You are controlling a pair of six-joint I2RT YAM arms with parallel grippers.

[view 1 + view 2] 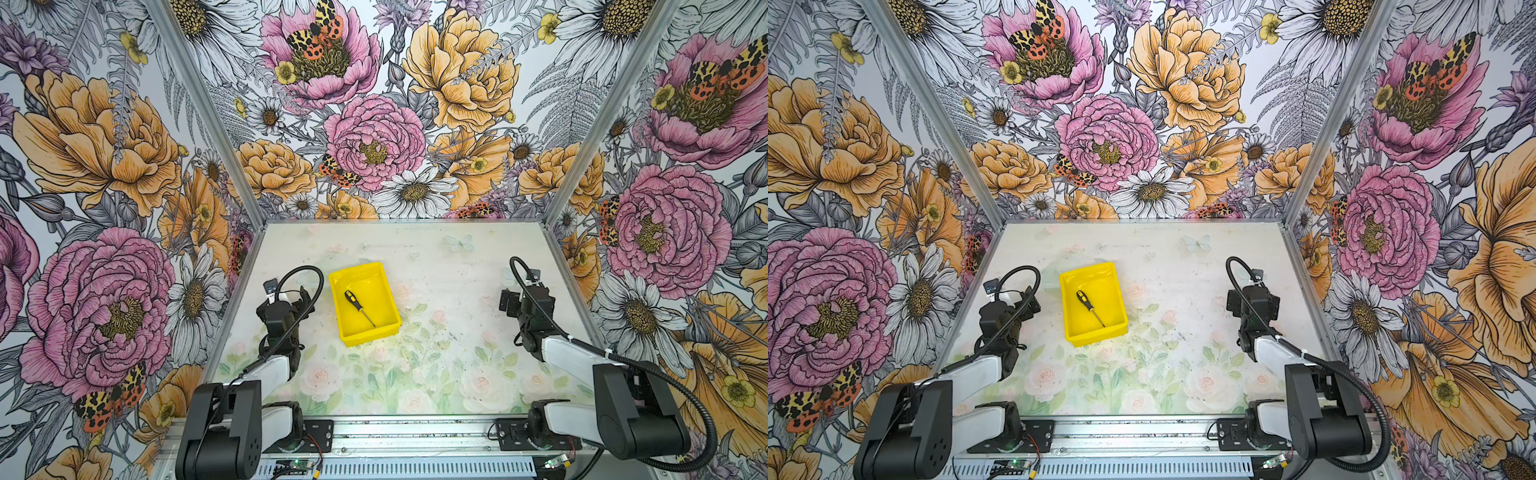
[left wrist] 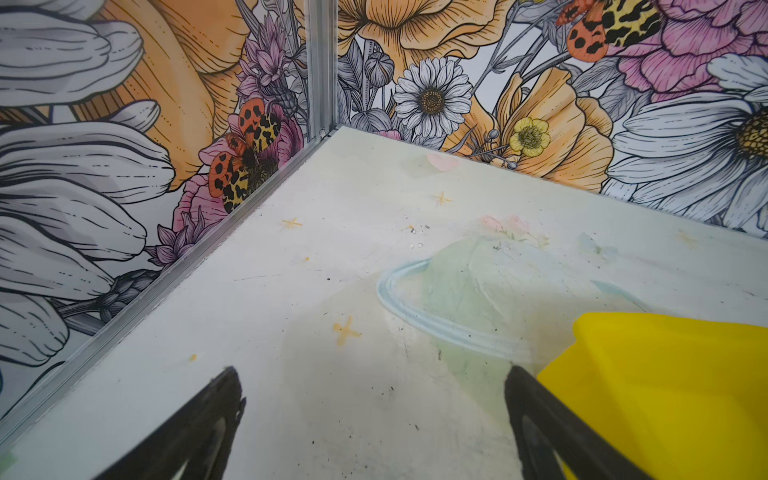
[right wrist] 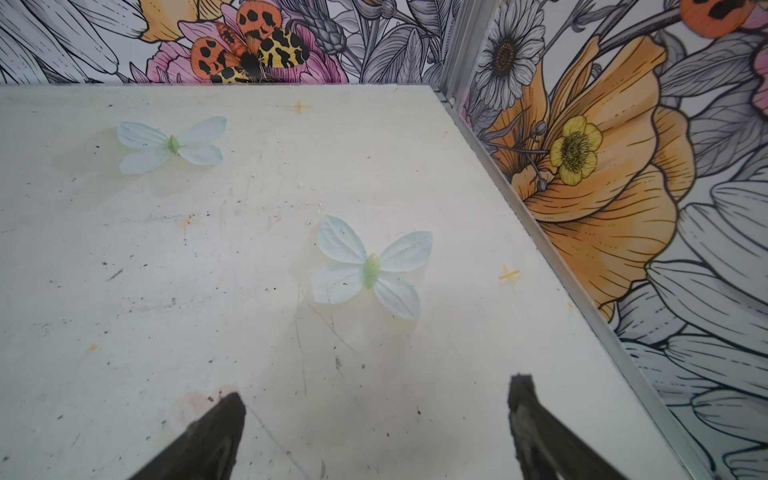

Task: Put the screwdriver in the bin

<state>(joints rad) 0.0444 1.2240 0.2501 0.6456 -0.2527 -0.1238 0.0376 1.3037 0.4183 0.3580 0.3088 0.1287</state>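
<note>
The screwdriver, with a black and yellow handle and a thin grey shaft, lies slantwise on the floor of the yellow bin in both top views. No gripper touches it. My left gripper hovers just left of the bin, open and empty. In the left wrist view the bin's corner sits right beside one finger. My right gripper is far to the right, open over bare table with nothing between its fingers.
Flowered walls with aluminium corner posts close in the table on three sides. Pale butterflies are printed flat on its surface. Both arm bases sit on the front rail.
</note>
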